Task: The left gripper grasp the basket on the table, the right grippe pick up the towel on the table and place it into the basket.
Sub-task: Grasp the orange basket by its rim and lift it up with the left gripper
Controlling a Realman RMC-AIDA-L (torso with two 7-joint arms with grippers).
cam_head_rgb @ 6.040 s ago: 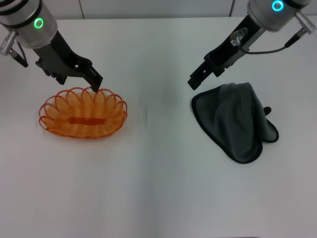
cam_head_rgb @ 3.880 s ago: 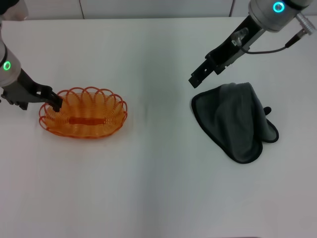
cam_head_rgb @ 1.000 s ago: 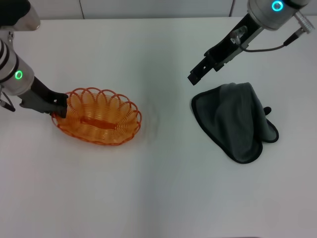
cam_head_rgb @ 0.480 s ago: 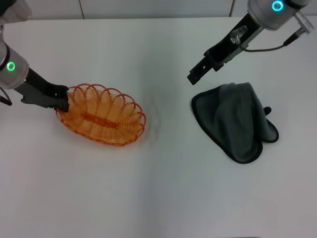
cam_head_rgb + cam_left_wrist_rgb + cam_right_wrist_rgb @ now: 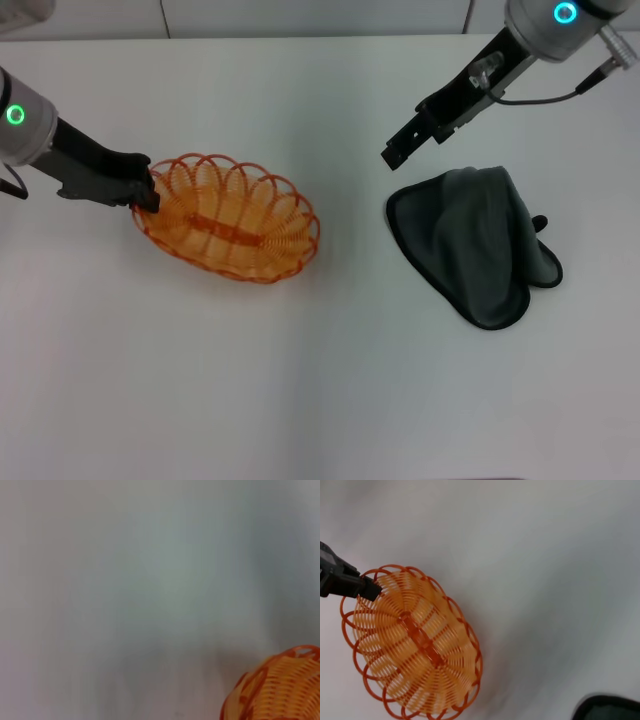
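Left gripper (image 5: 148, 190) at the left edge of the head frame, fingers pinched together on the leftmost loop of the basket (image 5: 232, 229) rim. Basket resting on the table (image 5: 300, 380), left of centre, long axis tilted down toward the right, nothing inside. Same pinch visible at the upper left of the right wrist frame, black fingertips (image 5: 369, 591) clamped on a rim loop of the basket (image 5: 415, 645). Only a corner of the basket (image 5: 280, 690) at the lower right of the left wrist frame.

Right grippe (image 5: 392, 156) in the upper right of the head frame, hovering above the table just beyond the upper left edge of the towel (image 5: 478, 252), touching nothing; fingers close together, gap impossible to judge. Towel lying rumpled at right centre, well apart from the basket.
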